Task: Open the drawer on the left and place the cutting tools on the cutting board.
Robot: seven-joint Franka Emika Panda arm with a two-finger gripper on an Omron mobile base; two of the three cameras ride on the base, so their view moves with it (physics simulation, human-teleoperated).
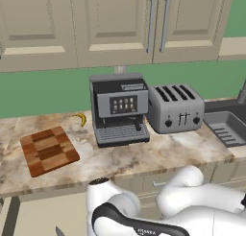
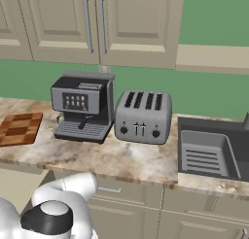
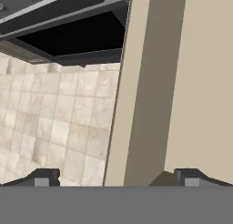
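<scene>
Two dark fingertips point(image 3: 42, 178) are seen at the bottom of the hand view, set wide apart with nothing gripped between them; the gripper point(image 3: 116, 180) is judged to be spread wide. Between the tips a tall beige panel point(image 3: 150, 82) is seen edge-on, its long axis running up the picture, with a tiled floor point(image 3: 59, 123) to one side and a dark recess point(image 3: 73, 34) beyond. Whether this panel belongs to the drawer on the left cannot be told, and no silver bar handle can be made out in the hand view.

The cutting board point(image 1: 49, 150) lies near the left end of the worktop point(image 1: 158, 153), slightly skewed to the front edge and well apart from the gripper, which is working low, below the worktop's front edge. A small yellow banana point(image 1: 82, 119) lies toward the back edge just beyond the board, and a coffee machine point(image 1: 119, 109) and a toaster point(image 1: 175, 108) stand further right, with the sink point(image 2: 209, 150) at the right end. A drawer front with a short silver handle point(image 2: 111, 189) is seen under the worktop in the right base view. A knife blade can be seen in the drawer on the left, so the drawer is judged to be open and the opening step finished.
</scene>
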